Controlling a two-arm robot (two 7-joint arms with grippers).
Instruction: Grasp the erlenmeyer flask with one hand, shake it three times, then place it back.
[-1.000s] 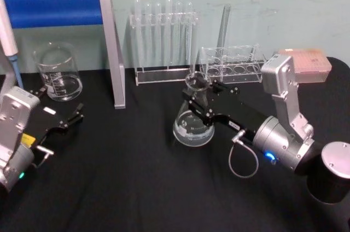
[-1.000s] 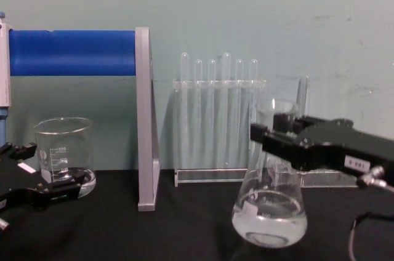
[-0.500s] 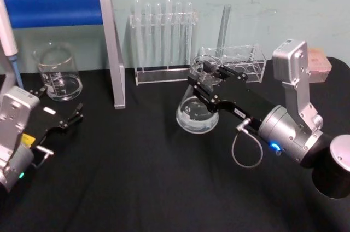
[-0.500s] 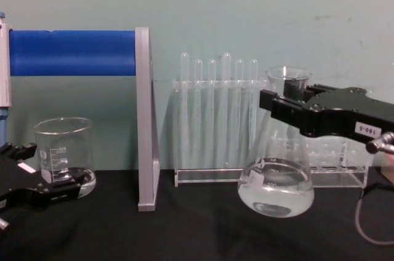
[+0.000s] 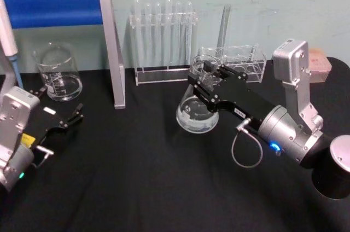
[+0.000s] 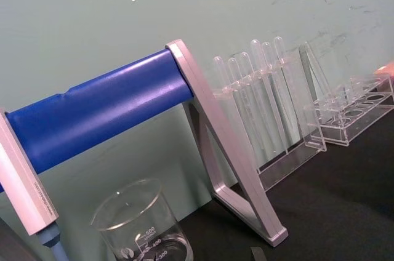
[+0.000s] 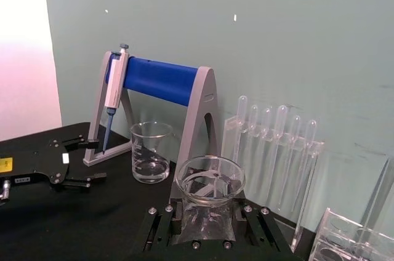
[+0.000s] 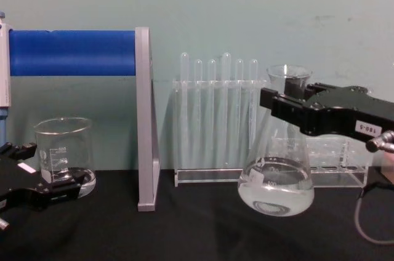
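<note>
The erlenmeyer flask [image 5: 197, 112] is clear glass with a little clear liquid in its wide base. It hangs upright just above the black table [image 5: 136, 177] in the chest view, where the flask [image 8: 276, 181] shows in front of the racks. My right gripper [image 5: 199, 77] is shut on its neck, below the flared rim [image 7: 210, 178]; the right gripper [image 8: 289, 102] comes in from the right. My left gripper [image 5: 61, 100] rests open near the table's left edge, holding nothing.
A squat beaker [image 5: 57, 73] stands at the back left beside a blue-barred pipette stand [image 5: 54, 7] holding a pipette [image 5: 8, 35]. A test tube rack [image 5: 164, 40] and a low acrylic rack [image 5: 232, 62] line the back wall. A pink box [image 5: 320, 62] sits far right.
One second ago the flask stood on the table in my right gripper. It has since been lifted and carried slightly back and to the right. The left arm has not moved.
</note>
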